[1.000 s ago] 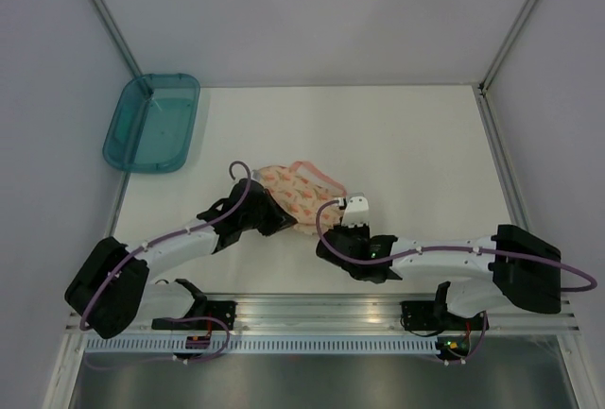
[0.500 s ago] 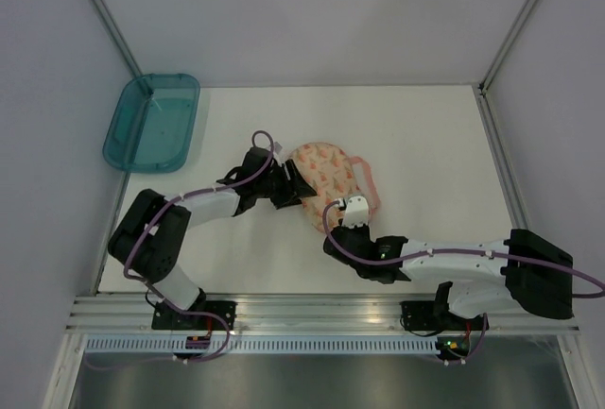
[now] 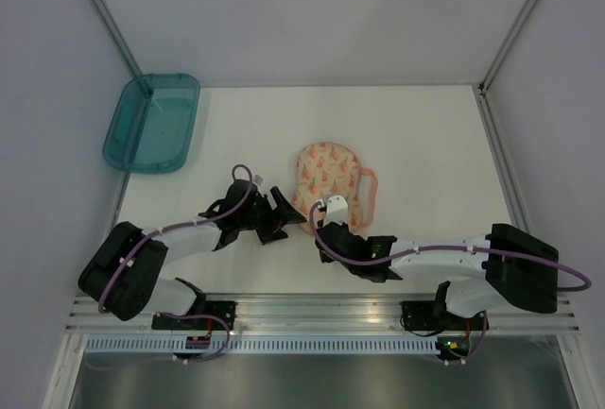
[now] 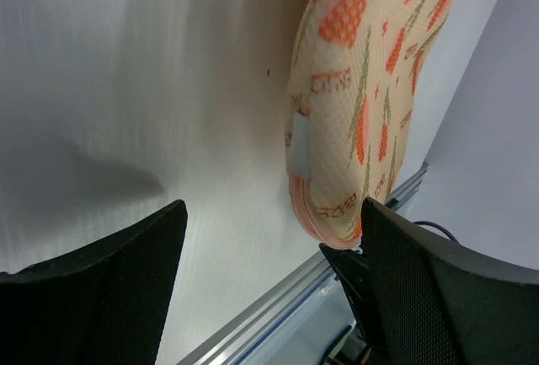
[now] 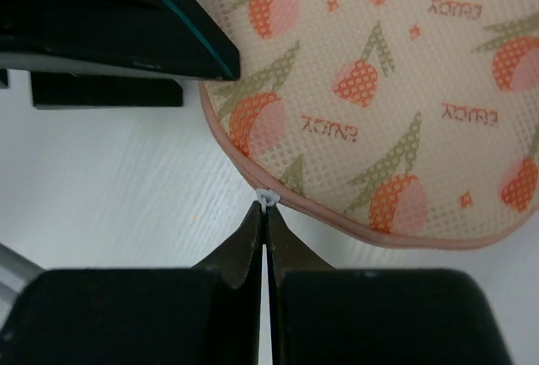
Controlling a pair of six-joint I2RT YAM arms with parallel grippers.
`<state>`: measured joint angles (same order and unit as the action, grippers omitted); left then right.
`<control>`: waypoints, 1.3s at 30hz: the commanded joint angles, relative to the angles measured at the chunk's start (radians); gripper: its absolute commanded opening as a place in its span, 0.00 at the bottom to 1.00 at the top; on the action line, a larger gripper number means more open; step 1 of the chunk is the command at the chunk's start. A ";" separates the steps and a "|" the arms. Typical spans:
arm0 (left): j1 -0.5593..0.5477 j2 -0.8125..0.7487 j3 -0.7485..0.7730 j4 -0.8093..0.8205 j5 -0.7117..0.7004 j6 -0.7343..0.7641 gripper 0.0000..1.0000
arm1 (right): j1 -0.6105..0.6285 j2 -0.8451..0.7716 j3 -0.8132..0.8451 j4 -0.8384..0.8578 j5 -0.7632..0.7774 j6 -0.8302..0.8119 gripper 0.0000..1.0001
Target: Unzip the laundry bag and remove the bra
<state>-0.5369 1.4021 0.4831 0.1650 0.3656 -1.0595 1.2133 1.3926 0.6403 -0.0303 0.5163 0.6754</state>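
Two claws at laundry bag (image 5: pixel 379 87): right claw (image 5: pixel 266 206) clenched, tips at zipper pull (image 5: pixel 266 195); left claw (image 4: pixel 274 222) released, beside bag. Advice: pin fabric, drag pull along seam.

Top cam: bright, even, diffuse light, prob. from overhead. No hard shadows, only faint grey smudges on the matte white table top (image 3: pixel 416 135). The teal see-through plastic tray (image 3: pixel 151 123) carried small pale glints. Pic was sharp edge to edge, w/ the pale grey walls (image 3: pixel 284 12) leaning outward in perspective.

Left wrist cam: the table showed a streaky sheen and a soft grey shadow at left. The black dimpled fingers (image 4: pixel 93 297) of the left gripper (image 4: pixel 271 213) sat close to the lens and were slightly soft. The cream-peach mesh laundry pouch w/ orange-red print (image 4: pixel 362 87) was fairly crisp.

Right wrist cam: pouch weave and tiny white zipper pull (image 5: pixel 266 197) were in sharp focus. The right gripper (image 5: pixel 266 213) fingers (image 5: pixel 240 255) were near-black, detail crushed.
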 commanded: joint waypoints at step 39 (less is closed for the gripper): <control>-0.048 0.092 0.172 -0.073 -0.025 0.088 0.02 | -0.212 0.066 0.042 -0.309 0.137 0.085 0.00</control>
<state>-0.6022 1.4830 0.6041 0.1795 0.3225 -1.0996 1.0386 1.4433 0.6834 -0.2253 0.5411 0.7712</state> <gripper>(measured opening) 0.056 0.009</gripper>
